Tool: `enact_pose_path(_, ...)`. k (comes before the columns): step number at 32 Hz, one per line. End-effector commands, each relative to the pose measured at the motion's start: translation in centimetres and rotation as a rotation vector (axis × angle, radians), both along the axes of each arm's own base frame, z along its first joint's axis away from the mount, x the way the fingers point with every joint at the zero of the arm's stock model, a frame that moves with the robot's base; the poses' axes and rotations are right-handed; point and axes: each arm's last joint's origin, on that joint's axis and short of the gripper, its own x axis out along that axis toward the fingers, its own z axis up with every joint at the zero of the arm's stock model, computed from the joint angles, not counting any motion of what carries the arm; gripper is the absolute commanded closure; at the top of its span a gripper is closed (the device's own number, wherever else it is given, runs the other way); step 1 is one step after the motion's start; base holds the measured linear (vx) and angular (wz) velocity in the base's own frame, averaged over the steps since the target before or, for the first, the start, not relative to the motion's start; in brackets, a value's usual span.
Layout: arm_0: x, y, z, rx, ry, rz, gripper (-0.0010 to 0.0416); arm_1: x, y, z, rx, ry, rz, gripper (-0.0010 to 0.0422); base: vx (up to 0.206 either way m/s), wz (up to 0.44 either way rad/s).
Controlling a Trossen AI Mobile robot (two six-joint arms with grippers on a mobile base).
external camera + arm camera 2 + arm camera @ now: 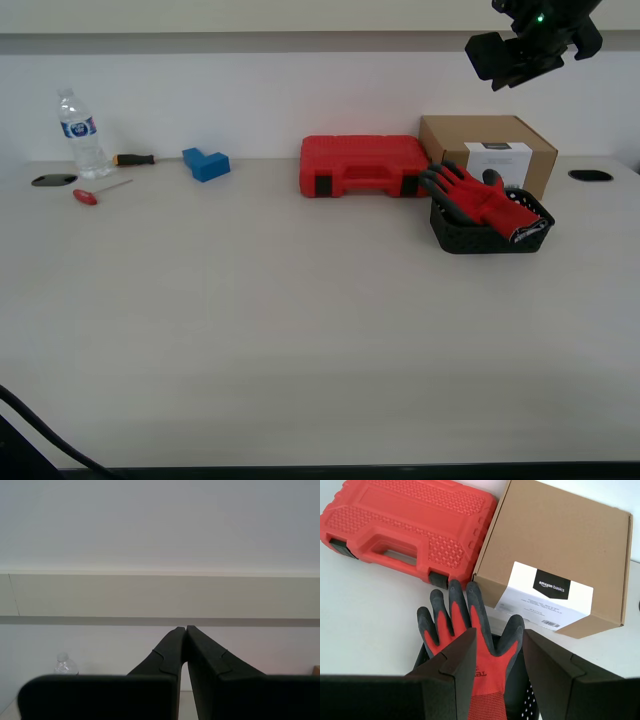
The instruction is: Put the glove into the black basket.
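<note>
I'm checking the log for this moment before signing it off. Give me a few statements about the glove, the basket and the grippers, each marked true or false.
1. The red knitted glove with dark grey fingers lies across the small black perforated plastic basket. True.
2. My first gripper is clamped on the glove. False: its fingers are apart above it.
3. My second gripper is shut and holds nothing. True.
4. The brown cardboard box stands in front of the basket. False: it is behind it, beside the red plastic tool case.
</note>
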Motion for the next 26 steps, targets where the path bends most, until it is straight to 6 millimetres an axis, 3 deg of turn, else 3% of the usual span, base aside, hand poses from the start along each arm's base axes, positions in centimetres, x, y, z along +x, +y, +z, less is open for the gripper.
enact_pose_path(1,0.01,0.03,0.01,-0.001,0.0,0.001,0.028,0.01,0.0,0.07,0.0,-0.006,0.0,0.0412,0.0,0.0)
enact_pose_path(26,0.01,0.03,0.01,-0.001,0.0,0.001,0.0279,0.01,0.0,0.07,0.0,-0.006,0.0,0.0412,0.0,0.0)
